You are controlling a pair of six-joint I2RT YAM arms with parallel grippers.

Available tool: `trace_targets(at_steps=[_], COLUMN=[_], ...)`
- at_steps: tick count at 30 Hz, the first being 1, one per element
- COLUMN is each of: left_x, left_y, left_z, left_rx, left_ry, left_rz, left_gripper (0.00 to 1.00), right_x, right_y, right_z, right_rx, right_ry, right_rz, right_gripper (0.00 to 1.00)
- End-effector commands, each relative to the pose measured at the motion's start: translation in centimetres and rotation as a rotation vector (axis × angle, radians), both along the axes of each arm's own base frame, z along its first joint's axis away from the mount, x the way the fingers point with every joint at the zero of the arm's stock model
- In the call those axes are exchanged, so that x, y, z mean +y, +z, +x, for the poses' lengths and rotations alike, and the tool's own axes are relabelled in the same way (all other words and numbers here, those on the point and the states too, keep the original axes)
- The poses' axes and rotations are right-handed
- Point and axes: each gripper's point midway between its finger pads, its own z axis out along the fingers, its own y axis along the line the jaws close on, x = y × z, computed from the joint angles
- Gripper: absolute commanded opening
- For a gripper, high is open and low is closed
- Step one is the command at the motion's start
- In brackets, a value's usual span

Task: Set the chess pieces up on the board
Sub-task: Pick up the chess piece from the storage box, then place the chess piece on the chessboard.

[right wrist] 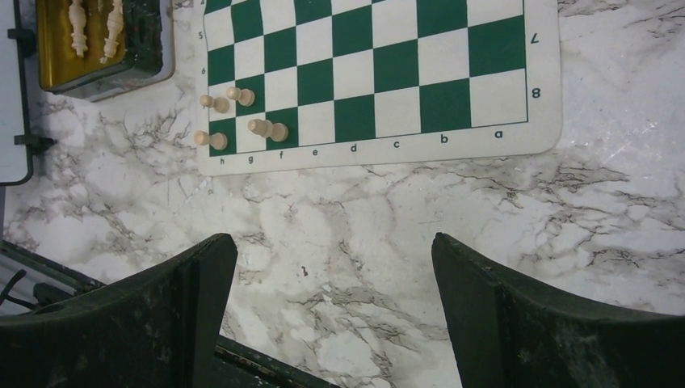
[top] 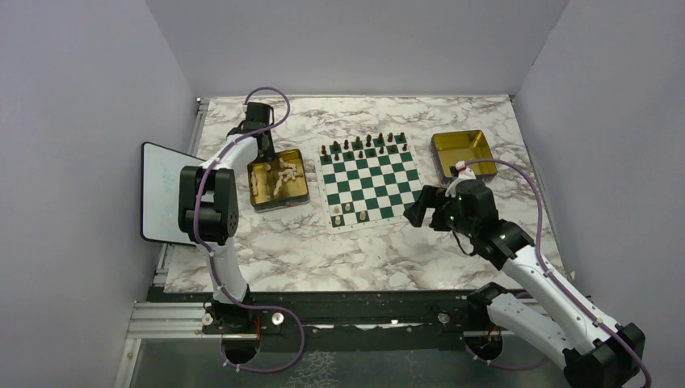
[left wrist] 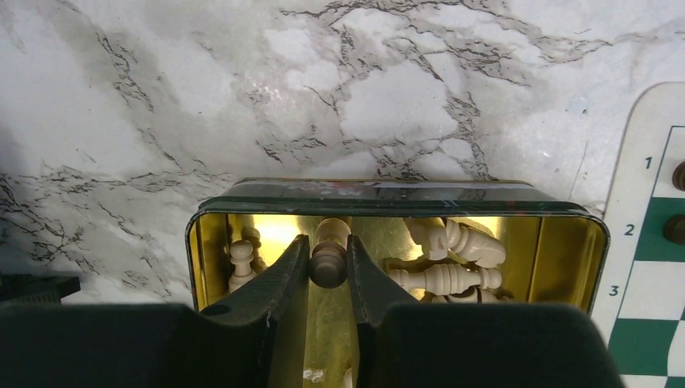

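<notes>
Left gripper [left wrist: 327, 247], jaws narrowed, pinches a cream chess piece [left wrist: 328, 263] inside the gold tray [left wrist: 404, 191] beside the board [top: 380, 183]; we judge pickup in hand, a straight lift toward the near ranks next.

my left arm reaches far forward, wrist tipped downward, and my left gripper [left wrist: 327, 249] is drawn narrow, its fingers [left wrist: 289, 279] touching both sides of a chess piece [left wrist: 327, 263]; my right arm sits folded low, right gripper [right wrist: 333, 246] spread wide, holding nothing
</notes>
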Motion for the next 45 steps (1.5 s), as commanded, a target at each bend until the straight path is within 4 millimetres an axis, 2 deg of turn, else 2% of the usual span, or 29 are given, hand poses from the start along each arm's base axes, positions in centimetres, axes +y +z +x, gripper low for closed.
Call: trace_targets(at_steps=[1,7,17,27,39,45], left_x=[-0.8,-2.0,-5.7,-13.5,-23.4,-27.3], left_y=[3.1,5.4,8.7,10.1,11.4,12.0], left_z=[0.2,-0.6,-2.6,-6.4,-10.9,-12.3], left_rx=[-0.036,-0.061,-0.094,-0.078,-0.109,-0.159], left_ry=[-0.032,-0.070,-0.178,-0.388,-0.635,-0.728], left_rz=[-0.049,-0.099,-0.157,-0.229,-0.190,-0.151], left_gripper=[0.15,0.15,0.15,0.15,0.15,0.15], right_x=[0.0,-0.1,-0.4,-1.3,-2.6,-2.9], right_y=[0.1,0.1,0.4,0.8,0.6,1.5], right_z=[-0.1,-0.2,-0.1,0.2,-0.3,-0.2], right_rx=[-0.003,-0.002,-0.009,-0.027,-0.028,-0.049], right_ry=[-0.004,-0.009,-0.020,-0.068,-0.113,-0.125], right_rz=[0.022,0.020,0.013,-0.012,-0.039,-0.043], right_gripper=[0.96,0.96,0.96,0.96,0.96,0.96])
